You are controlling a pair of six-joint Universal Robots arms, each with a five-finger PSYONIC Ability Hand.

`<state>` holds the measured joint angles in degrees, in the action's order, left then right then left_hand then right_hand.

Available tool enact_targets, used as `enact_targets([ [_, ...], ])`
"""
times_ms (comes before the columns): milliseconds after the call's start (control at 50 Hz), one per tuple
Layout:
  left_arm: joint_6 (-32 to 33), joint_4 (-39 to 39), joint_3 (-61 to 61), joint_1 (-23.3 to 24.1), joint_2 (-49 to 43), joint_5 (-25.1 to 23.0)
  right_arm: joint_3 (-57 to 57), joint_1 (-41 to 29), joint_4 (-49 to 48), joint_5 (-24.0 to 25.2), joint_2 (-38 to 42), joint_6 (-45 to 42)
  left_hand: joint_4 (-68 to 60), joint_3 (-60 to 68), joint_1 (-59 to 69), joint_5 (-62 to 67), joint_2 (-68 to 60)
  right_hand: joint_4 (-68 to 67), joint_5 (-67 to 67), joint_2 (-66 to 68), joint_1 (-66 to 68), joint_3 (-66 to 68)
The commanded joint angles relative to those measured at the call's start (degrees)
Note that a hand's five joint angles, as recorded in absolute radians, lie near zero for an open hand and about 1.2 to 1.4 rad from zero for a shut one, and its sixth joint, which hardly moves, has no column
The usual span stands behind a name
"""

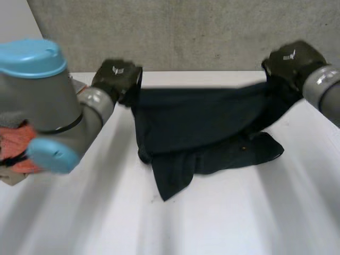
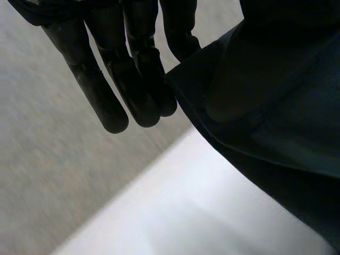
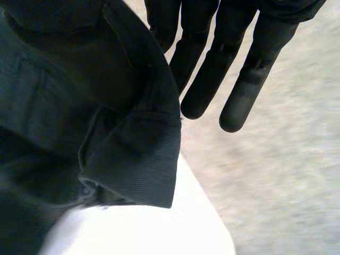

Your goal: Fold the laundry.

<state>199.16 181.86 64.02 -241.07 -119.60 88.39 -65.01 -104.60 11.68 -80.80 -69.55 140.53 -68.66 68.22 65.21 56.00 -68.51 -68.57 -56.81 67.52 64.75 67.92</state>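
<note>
You have 1 dark garment (image 1: 202, 122) and 2 hands on it. Your left hand (image 1: 116, 78) pinches 1 end of its top edge and your right hand (image 1: 289, 62) the other, so that edge runs taut above the table (image 1: 239, 212) while the lower part lies crumpled on it. In both wrist views the cloth is caught at the thumb side; the other fingers (image 2: 114, 114) hang straight and close together. 1 orange cloth (image 1: 13, 146) sits at the table's left, half hidden by your left arm (image 1: 48, 95).
</note>
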Motion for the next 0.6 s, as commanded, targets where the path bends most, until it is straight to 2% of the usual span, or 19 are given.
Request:
enact_targets([
  [20, -1.32, 25.61, -18.21, -0.37, -4.85, 1.26, 11.04, -3.67, -35.09, -9.20, 6.44, 3.43, -11.34, 11.78, 14.79, 14.00, -11.49, -11.43, -13.19, 12.48, 15.25, 12.08],
  [60, -1.85, 32.30, -19.80, -0.19, -4.68, 2.22, 11.31, -4.64, -49.21, -9.47, 6.44, 5.01, -11.34, 11.78, 14.79, 14.00, -11.49, -11.43, -13.19, 12.48, 15.25, 12.08],
  [80, -1.94, 37.99, -21.20, 0.07, -4.68, 3.36, 11.31, -4.82, -53.04, -9.47, 6.44, 5.28, -11.34, 11.78, 14.79, 14.00, -11.49, -11.43, -13.19, 12.48, 15.25, 12.08],
  [100, -2.02, 39.96, -21.83, -0.01, -4.59, 3.98, 11.31, -4.99, -56.73, -9.55, 6.44, 5.72, -11.34, 11.78, 14.79, 14.00, -11.49, -11.43, -13.19, 12.48, 15.25, 12.08],
  [140, -2.02, 41.64, -22.53, -0.02, -4.41, 5.12, 11.22, -5.61, -62.62, -9.47, 6.70, 6.08, -11.34, 11.78, 14.79, 14.00, -11.49, -11.43, -13.19, 12.48, 15.25, 12.08],
  [200, -2.20, 40.51, -23.33, -0.02, -3.62, 5.66, 11.22, -5.96, -62.66, -9.38, 6.97, 6.25, -11.34, 11.78, 14.79, 14.00, -11.49, -11.43, -13.19, 12.48, 15.25, 12.08],
  [300, -2.20, 36.12, -19.47, 0.42, -2.92, 5.66, 8.25, -6.31, -57.23, -9.20, 7.06, 7.74, -11.34, 11.78, 14.79, 14.00, -11.49, -11.43, -13.19, 12.48, 15.25, 12.08],
  [440, -2.11, 33.03, -1.64, 0.51, 1.56, 5.39, 0.86, -6.40, -48.60, -8.85, 6.88, 8.36, -11.34, 11.78, 14.79, 14.00, -11.49, -11.43, -13.19, 12.48, 15.25, 12.08],
  [520, -1.76, 32.25, 11.89, 0.95, 3.85, 4.87, -5.38, -6.14, -40.61, -5.87, 7.23, 8.36, -11.34, 11.78, 14.79, 14.00, -11.49, -11.43, -13.19, 12.48, 15.25, 12.08],
  [600, -1.15, 29.26, 23.67, 1.48, 5.69, 4.25, -12.66, -5.88, -27.98, -0.69, 7.76, 7.31, -11.34, 11.78, 14.79, 14.00, -11.49, -11.43, -13.19, 12.48, 15.25, 12.08],
])
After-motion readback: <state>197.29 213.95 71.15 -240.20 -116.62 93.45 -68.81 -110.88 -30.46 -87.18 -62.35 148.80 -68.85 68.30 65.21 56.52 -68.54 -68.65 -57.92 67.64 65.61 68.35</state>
